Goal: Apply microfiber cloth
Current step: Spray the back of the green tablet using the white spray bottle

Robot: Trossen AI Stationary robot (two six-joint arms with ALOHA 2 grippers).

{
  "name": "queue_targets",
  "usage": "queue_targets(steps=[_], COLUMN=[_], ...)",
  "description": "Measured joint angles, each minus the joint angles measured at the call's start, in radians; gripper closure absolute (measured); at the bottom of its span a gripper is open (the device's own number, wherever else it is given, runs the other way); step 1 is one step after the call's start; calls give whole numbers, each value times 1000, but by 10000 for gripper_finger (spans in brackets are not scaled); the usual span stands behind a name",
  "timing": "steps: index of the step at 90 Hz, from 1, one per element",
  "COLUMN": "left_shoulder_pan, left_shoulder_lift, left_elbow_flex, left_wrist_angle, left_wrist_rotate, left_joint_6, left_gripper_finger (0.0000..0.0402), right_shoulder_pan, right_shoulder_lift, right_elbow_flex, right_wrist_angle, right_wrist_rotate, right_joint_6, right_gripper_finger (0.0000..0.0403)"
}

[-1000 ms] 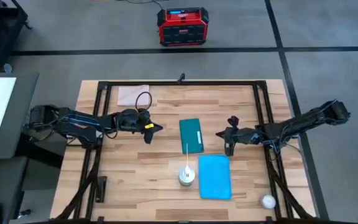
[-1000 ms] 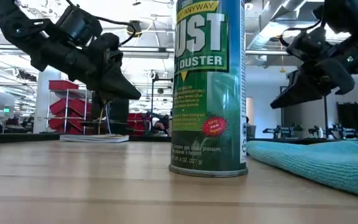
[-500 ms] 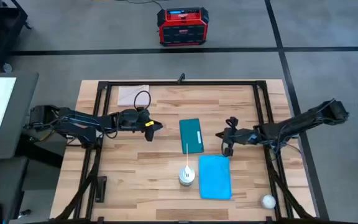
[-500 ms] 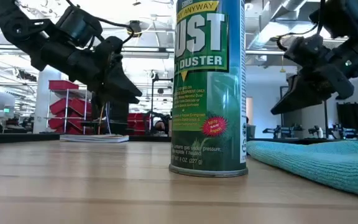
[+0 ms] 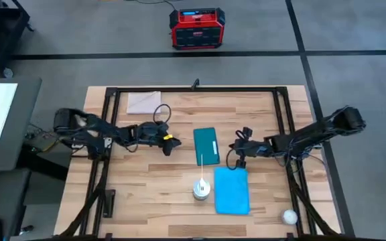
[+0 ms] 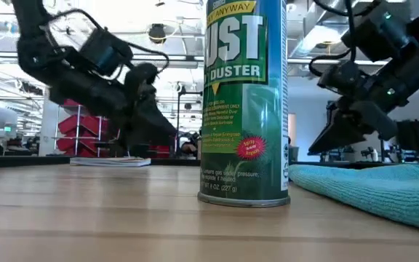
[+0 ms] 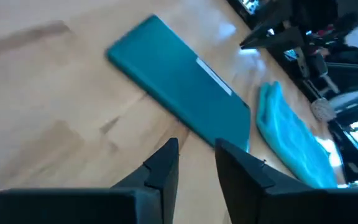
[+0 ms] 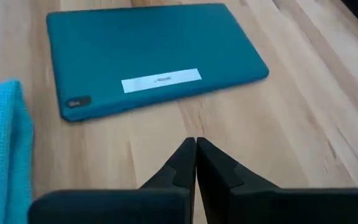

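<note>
The sky-blue microfiber cloth (image 5: 232, 190) lies flat on the table near the front edge, its far end toward the dark teal tablet (image 5: 206, 146). It also shows in the right wrist view (image 8: 2, 143) and the low view (image 6: 377, 182). My right gripper (image 5: 236, 159) hovers shut just right of the tablet and beyond the cloth's far edge, its fingers (image 8: 196, 144) pointing at the tablet (image 8: 154, 56). My left gripper (image 5: 169, 145) hangs left of the tablet, with a narrow gap between its fingers (image 7: 196, 148), and holds nothing.
A green duster can (image 5: 201, 189) stands upright just left of the cloth, with its straw reaching toward the tablet. A pale sheet (image 5: 143, 102) lies at the far left, and a white ball (image 5: 289, 216) sits at the near right corner. A black frame (image 5: 193, 88) borders the table.
My left gripper has moved down and a little toward the tablet. My right gripper has sunk lower and shifted toward the table's left, closer to the tablet and the cloth's far edge. Cloth, tablet and can have stayed put.
</note>
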Motion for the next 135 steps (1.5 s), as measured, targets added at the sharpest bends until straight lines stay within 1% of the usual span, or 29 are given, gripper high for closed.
queue_targets(steps=[7, 17, 33, 46, 50, 60, 74, 85, 97, 117, 126, 135], left_shoulder_pan=[0, 0, 0, 0, 0, 0, 0, 0, 0, 1, 1, 1], left_shoulder_lift=[58, 110, 126, 127, 127, 127, 127, 126, 126, 123, 121, 121], left_elbow_flex=[21, 39, 61, 84, 88, 89, 89, 89, 89, 92, 93, 93], left_wrist_angle=[33, 60, 59, 57, 52, 52, 50, 43, -4, 12, -2, -18], left_wrist_rotate=[22, 43, 60, 63, 63, 63, 63, 63, 62, 54, 57, 60], left_joint_6=[-15, -54, -79, -36, -16, 15, 69, 68, -41, -288, -397, -464], left_gripper_finger=[315, 315, 315, 315, 315, 315, 315, 315, 315, 315, 315, 315], right_shoulder_pan=[0, -1, -15, -35, -43, -74, -151, -210, -235, -227, -219, -202], right_shoulder_lift=[9, 13, 12, 12, 12, 12, 19, 53, 110, 196, 227, 266], right_elbow_flex=[12, 13, 14, 14, 14, 13, 14, 14, 13, 15, 46, 87], right_wrist_angle=[-20, -16, -11, -7, -2, 46, 101, 140, 159, 233, 220, 195], right_wrist_rotate=[0, 2, 13, 9, -20, -139, -266, -355, -365, -366, -367, -367], right_joint_6=[-3, -3, 0, -25, -44, -86, -90, -90, -89, -90, -94, -102], right_gripper_finger=[403, 403, 403, 403, 403, 403, 403, 403, 403, 403, 403, 403])
